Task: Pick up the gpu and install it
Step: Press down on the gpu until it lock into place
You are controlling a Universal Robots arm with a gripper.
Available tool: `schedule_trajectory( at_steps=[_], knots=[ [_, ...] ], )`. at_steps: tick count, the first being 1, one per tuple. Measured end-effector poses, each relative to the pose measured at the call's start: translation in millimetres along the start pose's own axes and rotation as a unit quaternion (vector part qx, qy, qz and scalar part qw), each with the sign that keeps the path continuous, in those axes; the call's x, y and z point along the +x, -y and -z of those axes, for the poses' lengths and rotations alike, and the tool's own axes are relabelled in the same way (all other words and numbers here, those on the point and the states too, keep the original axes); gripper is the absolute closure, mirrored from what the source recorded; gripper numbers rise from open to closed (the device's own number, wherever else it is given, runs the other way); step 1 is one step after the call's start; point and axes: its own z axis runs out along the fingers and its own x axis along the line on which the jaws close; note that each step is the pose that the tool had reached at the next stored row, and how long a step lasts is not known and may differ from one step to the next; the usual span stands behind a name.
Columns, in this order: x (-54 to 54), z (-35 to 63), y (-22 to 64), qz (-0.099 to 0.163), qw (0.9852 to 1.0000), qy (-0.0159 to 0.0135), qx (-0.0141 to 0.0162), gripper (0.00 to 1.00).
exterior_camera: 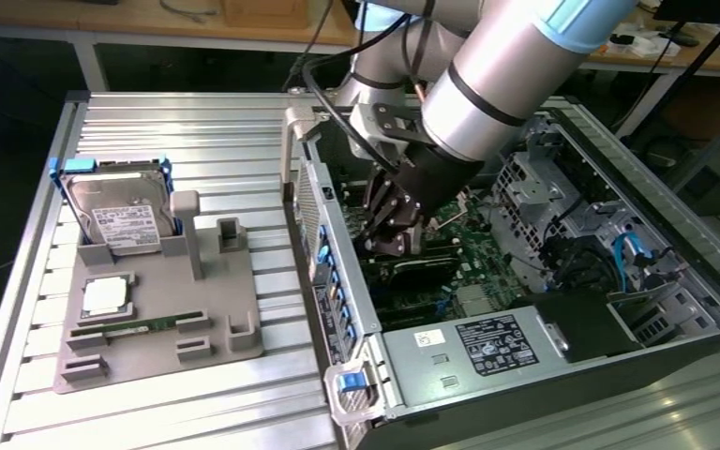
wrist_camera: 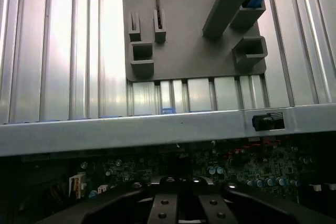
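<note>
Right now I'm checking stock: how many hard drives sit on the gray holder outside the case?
1. The hard drive stands tilted in a blue frame at the far end of the gray holder, on the exterior view's left. Drives inside the case may be hidden.

The big grey robot arm [exterior_camera: 510, 84] runs off the top edge of the exterior view, so where it starts cannot be seen. It also covers part of the open black computer case [exterior_camera: 610, 309], and the case is cut off by the bottom edge. Deep in the case, the black gripper [exterior_camera: 392, 239] blocks the green board under it, and whether a card sits between the jaws is too dark to tell. The white label on the silver hard drive [exterior_camera: 116, 216] is too small to read. In the wrist view, the black gripper [wrist_camera: 181, 211] is cut off by the edge, and the flat grey plastic tray [wrist_camera: 194, 35] is cut off too. The parts on the dark board [wrist_camera: 157, 169] are too tiny and dim to name.
</note>
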Motion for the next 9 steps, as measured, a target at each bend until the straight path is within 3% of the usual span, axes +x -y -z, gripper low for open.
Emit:
schedule_trajectory(
  at_steps=[4, 6, 8, 9],
  knots=[
    [-0.5, 7.9, 0.7, -0.001, 1.0000, -0.0044, -0.0036, 0.89],
    [-0.8, 12.8, -0.2, -0.002, 1.0000, -0.0049, -0.0067, 0.89],
    [-1.0, 14.5, -0.1, -0.002, 0.9999, -0.0050, -0.0126, 0.89],
    [-1.0, 14.7, 0.2, -0.002, 0.9998, -0.0053, -0.0178, 0.89]
  ],
)
